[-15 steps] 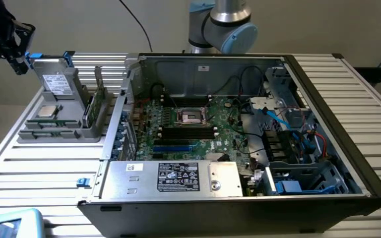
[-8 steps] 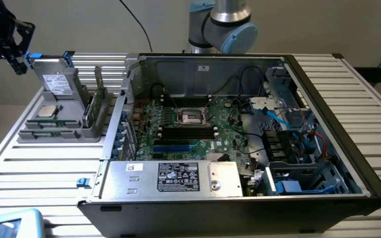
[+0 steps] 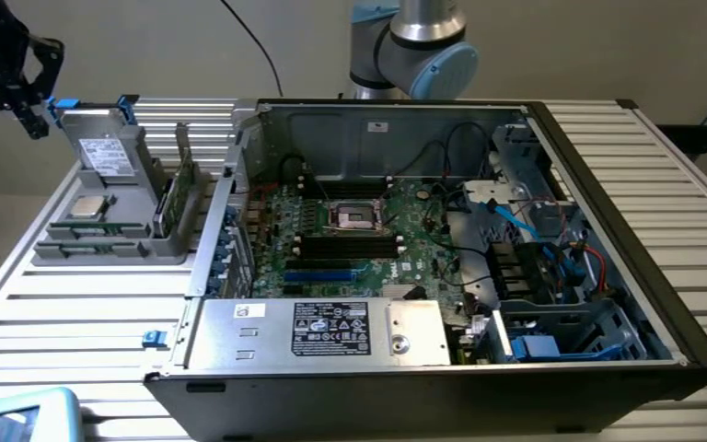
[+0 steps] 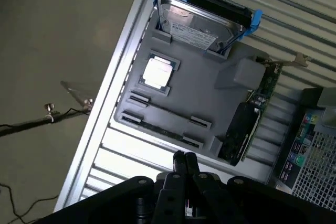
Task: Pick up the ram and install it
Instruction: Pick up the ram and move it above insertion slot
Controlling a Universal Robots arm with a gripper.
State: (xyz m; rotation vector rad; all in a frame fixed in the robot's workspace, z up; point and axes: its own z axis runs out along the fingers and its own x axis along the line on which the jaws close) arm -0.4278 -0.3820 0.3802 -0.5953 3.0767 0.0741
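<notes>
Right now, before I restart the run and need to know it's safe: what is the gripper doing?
Gripper: closed, with nothing held between its fingers.

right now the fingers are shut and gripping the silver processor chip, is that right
Not quite. The fingers are shut, but on nothing: the silver processor chip lies in the grey tray, apart from them, as the wrist view shows.
</notes>
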